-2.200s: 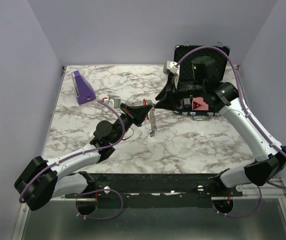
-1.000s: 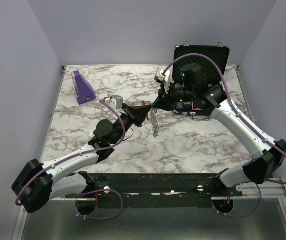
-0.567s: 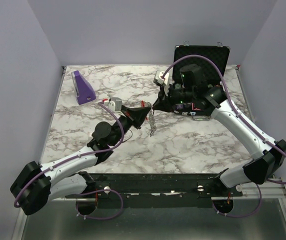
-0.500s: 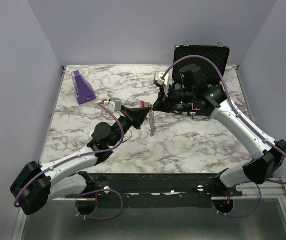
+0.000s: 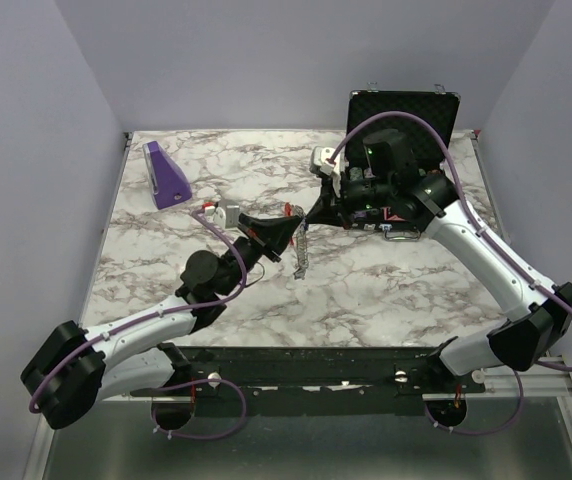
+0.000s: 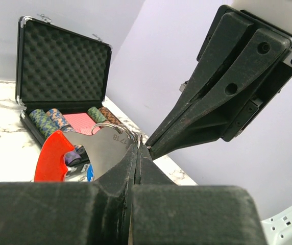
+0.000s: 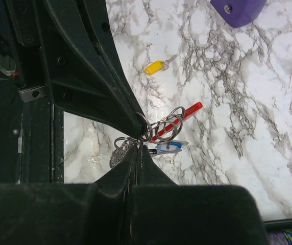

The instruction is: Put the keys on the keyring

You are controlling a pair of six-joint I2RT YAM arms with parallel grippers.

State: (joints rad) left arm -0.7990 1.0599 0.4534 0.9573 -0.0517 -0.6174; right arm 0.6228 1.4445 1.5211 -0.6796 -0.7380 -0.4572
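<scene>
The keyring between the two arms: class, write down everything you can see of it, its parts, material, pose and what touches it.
The keyring joins a red curved clip, plastic-looking, to a flat silver metal tag stamped with digits and thin wire split rings. A blue-headed key shows just below the rings. It is held above the marble table, a ring clamped between the shut left fingers; the shut right fingers meet at a ring.

Red keyring, yellow key, purple block, grey-veined marble table.
</scene>
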